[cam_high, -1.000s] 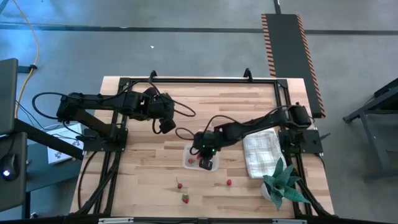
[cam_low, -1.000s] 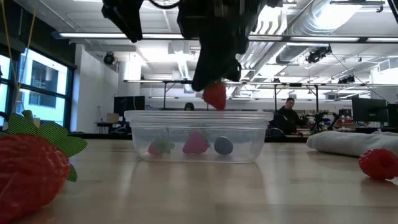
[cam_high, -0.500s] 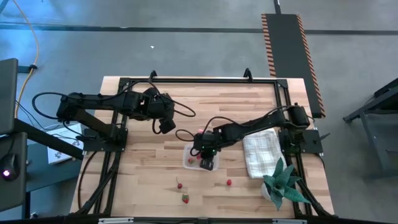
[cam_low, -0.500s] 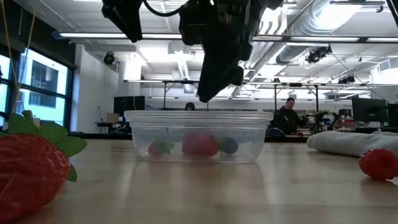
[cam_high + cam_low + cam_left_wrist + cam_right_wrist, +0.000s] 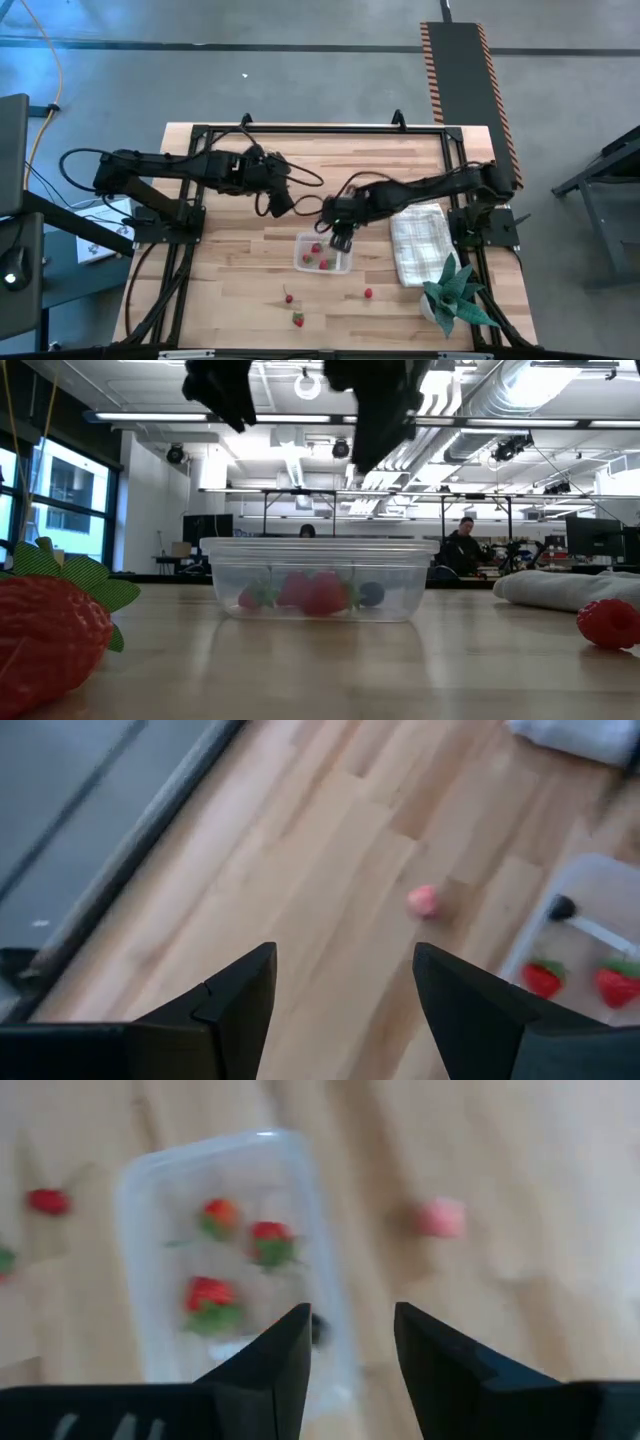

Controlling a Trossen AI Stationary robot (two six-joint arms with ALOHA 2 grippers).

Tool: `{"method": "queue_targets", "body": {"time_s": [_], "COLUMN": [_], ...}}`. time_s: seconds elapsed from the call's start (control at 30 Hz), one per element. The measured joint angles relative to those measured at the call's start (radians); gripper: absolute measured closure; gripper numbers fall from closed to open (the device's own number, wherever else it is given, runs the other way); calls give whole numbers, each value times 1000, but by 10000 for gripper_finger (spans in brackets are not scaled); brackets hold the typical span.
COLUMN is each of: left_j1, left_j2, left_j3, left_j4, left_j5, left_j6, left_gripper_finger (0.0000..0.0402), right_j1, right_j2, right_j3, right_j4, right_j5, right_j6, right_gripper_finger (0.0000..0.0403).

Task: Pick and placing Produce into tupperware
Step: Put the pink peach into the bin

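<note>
The desk [image 5: 240,280] is pale wood laid in planks, framed by dark metal rails. Near its middle sits the tupperware [image 5: 323,255], a clear, colourless plastic box, rectangular with rounded corners and thin see-through walls; in the low view [image 5: 318,590] its rim forms a slightly thicker band.

Inside it the right wrist view shows three red strawberries [image 5: 250,1240] with green leafy tops and, at the far wall, one small dark round berry [image 5: 316,1327]. Through the wall in the low view the berry looks bluish beside the red fruit.

Four pieces of produce lie outside on the bare wood. A pinkish one [image 5: 322,212] sits just beyond the tupperware's far side, a smooth rounded lump in the left wrist view [image 5: 423,901]. Three red pieces lie on the near side: one [image 5: 288,297] with a thin stem, one [image 5: 297,320] with a green top, one [image 5: 368,293] off to the right.

The right gripper [image 5: 341,237] hangs above the tupperware's far right corner, its two dark angular fingers [image 5: 270,1370] spread apart and empty. The left gripper [image 5: 281,207] is over bare desk left of the pinkish piece, its fingers [image 5: 235,1005] likewise parted, holding nothing.

A folded white cloth [image 5: 418,243] with a fine checked weave lies right of the tupperware, and a green spiky plant [image 5: 452,290] stands at the near right corner.
</note>
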Motion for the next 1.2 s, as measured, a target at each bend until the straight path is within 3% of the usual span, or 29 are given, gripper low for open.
{"method": "queue_targets", "body": {"time_s": [0.4, 0.53, 0.87, 1.2], "left_j1": [0, 0, 8, 94], "left_j2": [159, 252, 470, 574], "left_j3": [-102, -102, -86, -12], "left_j4": [352, 469, 514, 468], "left_j5": [63, 159, 208, 272], "left_j6": [102, 143, 65, 49], "left_gripper_finger": [177, 177, 177, 177], "right_j1": [35, 55, 67, 66], "right_j2": [-324, -403, -461, -482], "right_j3": [4, 5, 5, 5], "right_j4": [-256, -296, -344, -352], "right_j5": [241, 300, 311, 306], "right_j6": [228, 276, 272, 248], "right_gripper_finger": [265, 265, 265, 265]}}
